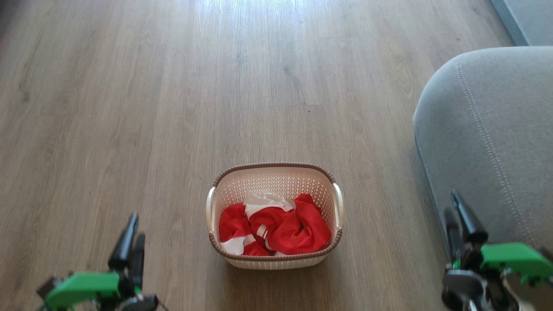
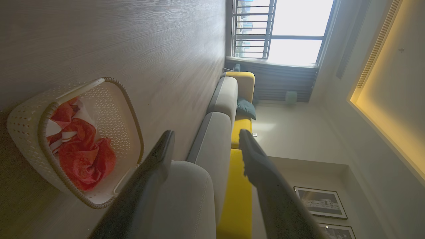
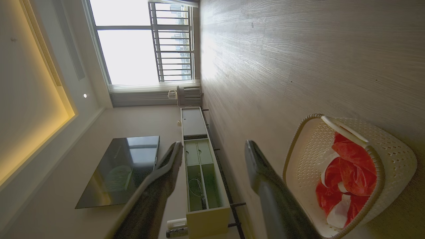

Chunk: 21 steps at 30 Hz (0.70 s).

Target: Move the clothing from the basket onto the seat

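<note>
Red fabric, head view: bright red fabric clothing with white panels (image 1: 285,231) lies crumpled wholly inside the small cream perforated plastic basket (image 1: 276,181) with a brown woven-look rim, which stands on the pale wood-look floor (image 1: 173,86).
Grey cushion, head view: the large grey upholstered seat (image 1: 488,129) with pale stitching stands apart from the basket on the robot's right; nothing red lies on the part that shows.
Progress: judged not started; all the clothing has yet to be lifted out and carried over.
Head view, left end effector (image 1: 137,226): low, well apart from the basket.
Head view, right end effector (image 1: 450,203): low, in front of the seat's edge.
Left wrist view: dark fingers spread wide, nothing between them, touching nothing.
Right wrist view: fingers likewise spread wide and empty; the basket lies off to one side, untouched.
</note>
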Available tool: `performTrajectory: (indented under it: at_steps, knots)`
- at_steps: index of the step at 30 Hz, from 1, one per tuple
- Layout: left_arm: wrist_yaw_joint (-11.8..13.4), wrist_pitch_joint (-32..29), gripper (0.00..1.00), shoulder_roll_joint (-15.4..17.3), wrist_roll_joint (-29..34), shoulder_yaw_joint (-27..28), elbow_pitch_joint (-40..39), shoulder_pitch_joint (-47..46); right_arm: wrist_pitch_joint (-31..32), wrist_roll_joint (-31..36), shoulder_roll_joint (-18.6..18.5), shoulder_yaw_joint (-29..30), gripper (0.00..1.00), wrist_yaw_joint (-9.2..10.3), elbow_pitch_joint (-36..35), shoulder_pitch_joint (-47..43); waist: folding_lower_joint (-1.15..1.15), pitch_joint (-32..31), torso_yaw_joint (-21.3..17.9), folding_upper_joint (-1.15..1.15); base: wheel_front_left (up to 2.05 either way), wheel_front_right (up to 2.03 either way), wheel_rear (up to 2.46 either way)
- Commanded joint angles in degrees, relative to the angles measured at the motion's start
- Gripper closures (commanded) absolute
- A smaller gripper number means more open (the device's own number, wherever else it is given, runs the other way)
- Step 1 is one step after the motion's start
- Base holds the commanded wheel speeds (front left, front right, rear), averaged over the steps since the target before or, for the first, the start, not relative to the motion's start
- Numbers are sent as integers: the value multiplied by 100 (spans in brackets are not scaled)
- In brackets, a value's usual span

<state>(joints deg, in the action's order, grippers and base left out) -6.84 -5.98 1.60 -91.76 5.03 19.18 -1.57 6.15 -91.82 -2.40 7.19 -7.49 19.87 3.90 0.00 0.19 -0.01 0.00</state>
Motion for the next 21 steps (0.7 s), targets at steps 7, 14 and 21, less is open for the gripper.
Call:
performTrajectory:
  at_steps: [7,14,21]
  knots:
    - [-2,40,0,0,19,-1,141,-3,-58,50,6,-52,0,0,112,4,0,9,-1,0,0,0,0]
    - [-5,163,0,44,125,-70,161,-149,-197,201,-57,-186,0,0,122,147,0,24,-2,0,0,0,0]
    - [-9,318,0,145,381,-222,195,-310,-321,493,-108,-276,0,0,143,305,0,44,-4,0,0,0,0]
